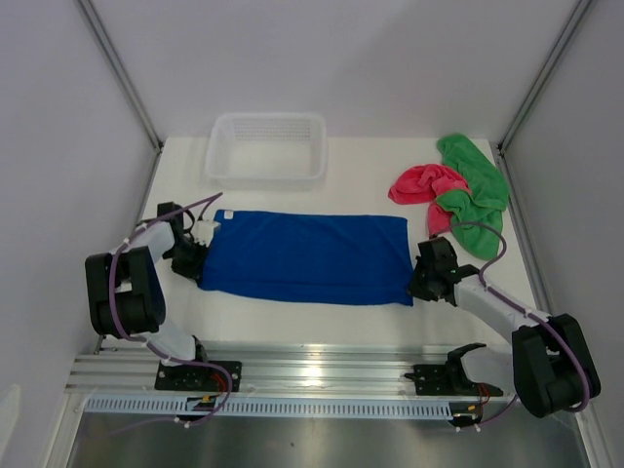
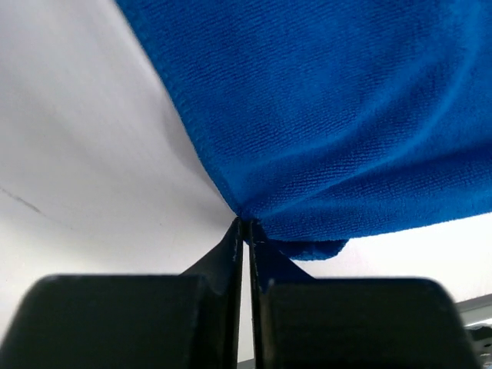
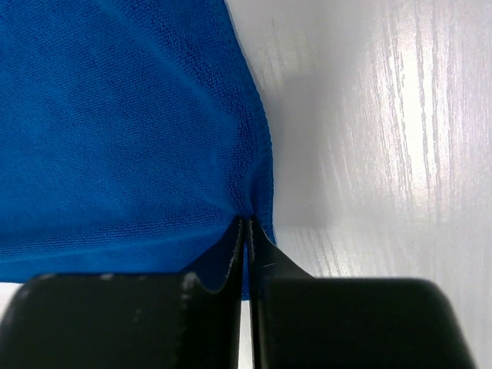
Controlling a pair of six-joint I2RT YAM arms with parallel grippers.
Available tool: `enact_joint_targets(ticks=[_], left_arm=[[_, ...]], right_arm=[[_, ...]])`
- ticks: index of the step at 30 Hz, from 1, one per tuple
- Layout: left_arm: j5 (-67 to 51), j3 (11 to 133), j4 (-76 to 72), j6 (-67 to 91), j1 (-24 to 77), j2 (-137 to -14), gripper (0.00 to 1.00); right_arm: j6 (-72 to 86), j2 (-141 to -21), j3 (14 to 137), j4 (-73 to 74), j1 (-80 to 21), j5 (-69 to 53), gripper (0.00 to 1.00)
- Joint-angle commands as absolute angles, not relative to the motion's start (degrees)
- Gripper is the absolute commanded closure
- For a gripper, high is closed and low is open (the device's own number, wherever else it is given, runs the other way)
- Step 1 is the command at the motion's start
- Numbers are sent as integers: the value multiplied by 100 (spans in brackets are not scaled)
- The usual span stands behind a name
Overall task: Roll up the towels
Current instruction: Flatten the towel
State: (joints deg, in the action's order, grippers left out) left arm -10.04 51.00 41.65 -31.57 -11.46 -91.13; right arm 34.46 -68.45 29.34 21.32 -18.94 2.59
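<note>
On a white tabletop between two robot arms, a blue towel lies spread flat, its long axis running left to right across the workspace, one short end toward each arm. The left pincer is pinched tight on the cloth at the towel's left end, its jaws pressed together with only fabric between them and a small fold of blue tucked beneath. The right pincer is clamped the same way on the near right corner, the hemmed edge bunching where the jaws meet. Each arm is nearest its own end of the towel, so the cloth stretches away from the left pincer toward the right and from the right pincer toward the left, the bulk of it lying on the far side of both grips. With both near corners seemingly in hand, the coming move looks likely to be letting go of that near long edge, both ends together, leaving the towel lying flat. A green towel and a pink-red towel sit crumpled together at the far right, well apart from either pincer, unrolled. A white mesh basket stands at the far edge, just beyond the blue towel.
</note>
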Motion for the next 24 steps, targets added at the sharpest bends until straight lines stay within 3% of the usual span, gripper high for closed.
enact_joint_targets(ticks=[1, 7, 8, 9, 10, 11, 12, 14, 17, 24], left_arm=[[-1125, 5203, 4105, -3173, -1108, -9246, 99], [-887, 5431, 4007, -3208, -1248, -8957, 99], [-1062, 5414, 4025, -3243, -1248, -8756, 94], [-1194, 5397, 4034, -3295, -1248, -8632, 72], [-1326, 5336, 4052, -3418, -1239, -8518, 62], [-1440, 5326, 4130, -3489, -1239, -8395, 52], [-1502, 5317, 4174, -3541, -1239, -8150, 40], [-1451, 5300, 4227, -3708, -1239, -7868, 37], [-1100, 5282, 4280, -4016, -1248, -7323, 35], [-923, 4984, 4745, -5052, -1134, -6128, 38]], right_arm=[[3428, -6733, 2970, 2153, -1828, 475, 99], [3217, -6302, 3199, 2619, -1802, 379, 100], [3173, -6267, 3208, 2619, -1828, 274, 95], [3086, -6206, 3225, 2663, -1854, 177, 88], [3085, -6162, 3260, 2724, -1872, 202, 80], [3059, -6118, 3365, 2794, -1881, 246, 65], [2963, -6065, 3453, 2969, -1881, 298, 59], [2866, -5863, 3681, 3163, -1872, 526, 46], [2629, -5678, 4139, 3506, -1872, 694, 36], [1662, -5853, 4921, 3841, -1846, 73, 27]])
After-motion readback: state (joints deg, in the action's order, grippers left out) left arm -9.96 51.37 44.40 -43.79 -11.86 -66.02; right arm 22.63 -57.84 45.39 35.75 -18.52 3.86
